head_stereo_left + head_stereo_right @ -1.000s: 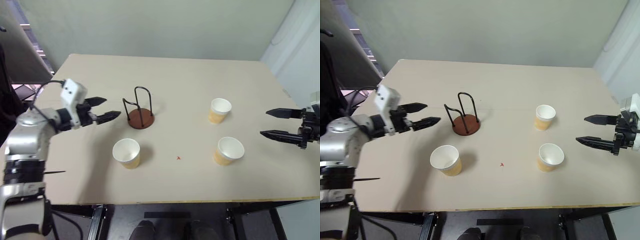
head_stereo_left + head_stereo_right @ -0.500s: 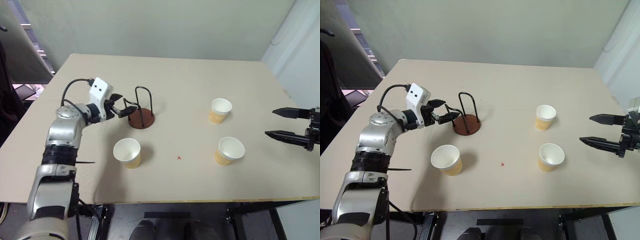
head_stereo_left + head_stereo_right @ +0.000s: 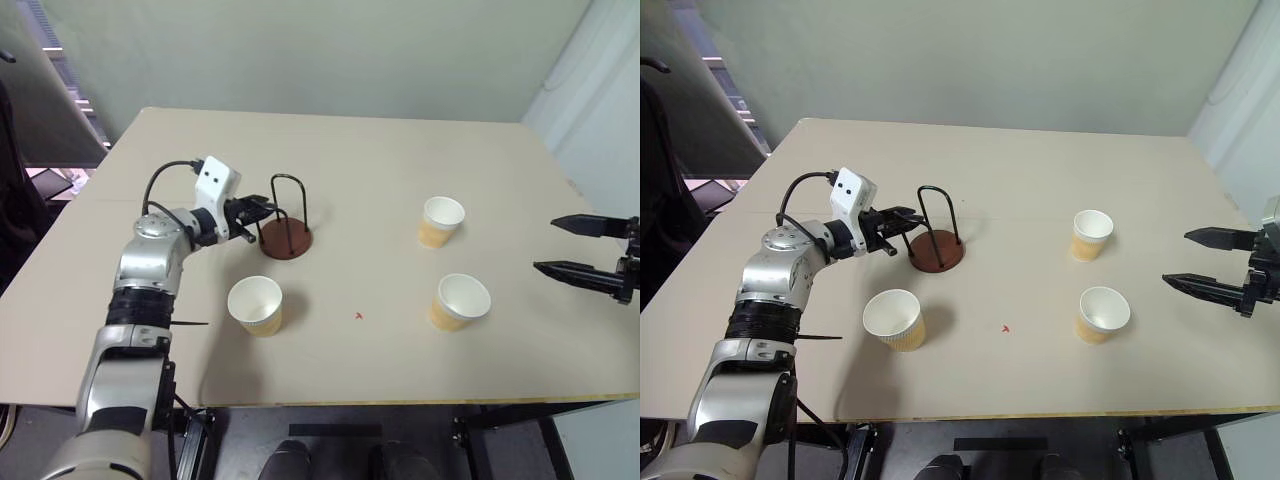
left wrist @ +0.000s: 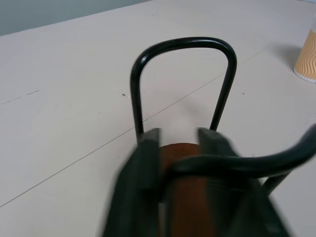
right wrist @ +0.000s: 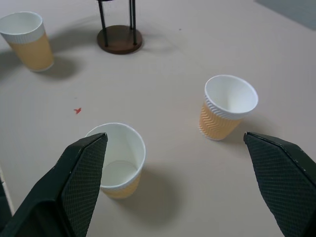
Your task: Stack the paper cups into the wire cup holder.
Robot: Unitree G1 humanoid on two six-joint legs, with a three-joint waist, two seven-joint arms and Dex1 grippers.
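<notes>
The left gripper (image 3: 262,209) reaches in from the left well above the table, and its two black fingers (image 4: 143,163) are pinched around the low wire loop of the wire cup holder (image 3: 285,222); in the left wrist view the wire runs across between the two finger pads, with the taller loop standing upright just beyond and the reddish-brown disc base under the tips. The holder stands upright on the table (image 3: 340,160), left of centre.

Near and slightly left of the holder, apart from it, one paper cup (image 3: 255,305) stands upright, mouth up. The other two paper cups stand on the right half of the table: the far cup (image 3: 440,222) and the near cup (image 3: 461,302), near each other but not touching. A small red mark (image 3: 357,316) lies on the tabletop between the left cup and the near right cup.

The right gripper (image 3: 588,248) hovers at the right edge of the table, jaws spread wide and empty, pointing toward the two right-hand cups and well apart from them.
</notes>
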